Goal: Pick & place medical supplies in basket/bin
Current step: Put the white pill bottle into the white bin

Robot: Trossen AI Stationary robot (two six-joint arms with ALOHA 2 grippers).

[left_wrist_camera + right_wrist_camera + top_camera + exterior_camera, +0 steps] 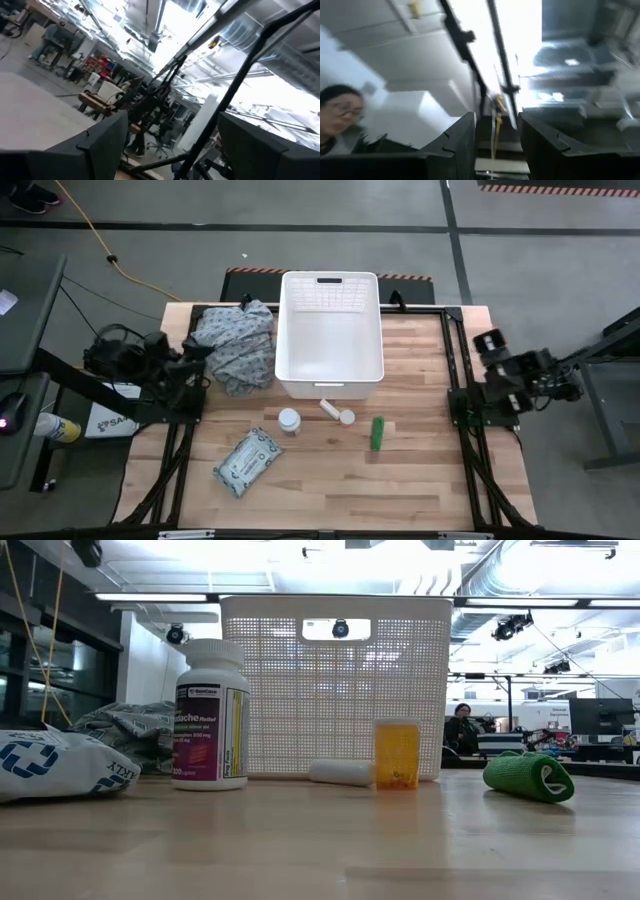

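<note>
1. Bin (330, 330): large white perforated plastic, handle slot in its rim, standing at the far middle of the worktop (420, 480). From above it looks empty; nothing has been placed yet.
2. Pill bottle (289, 421): white, upright, just in front of the bin's near wall, toward its left corner.
3. Tube (330, 410): white, lying on its side beside the bottle, close to the bin's near wall.
4. Orange piece (397, 753): small translucent container, upright in the low view next to the tube; from above it is too small to place surely.
5. Green roll (377, 432): lying flat, right of the tube, a little nearer the worktop's front edge.
6. Soft packet (246, 461): flat, pale green-white, lying apart from the rest toward the front left.
7. Patterned cloth (238, 343): grey-blue, crumpled against the bin's left wall; not a supply.
8. Left hand (170, 145): moving above the worktop's left edge, pointed up into the room, fingers spread with nothing between them.
9. Right hand (497, 140): moving above the right edge, fingers likewise apart and empty.
10. Handling advice: likely first step is a reach. Send each arm to its own side. Grip the upright bottle across its body, and approach the low-lying tube and green roll from straight above, fingers across the short axis.
</note>
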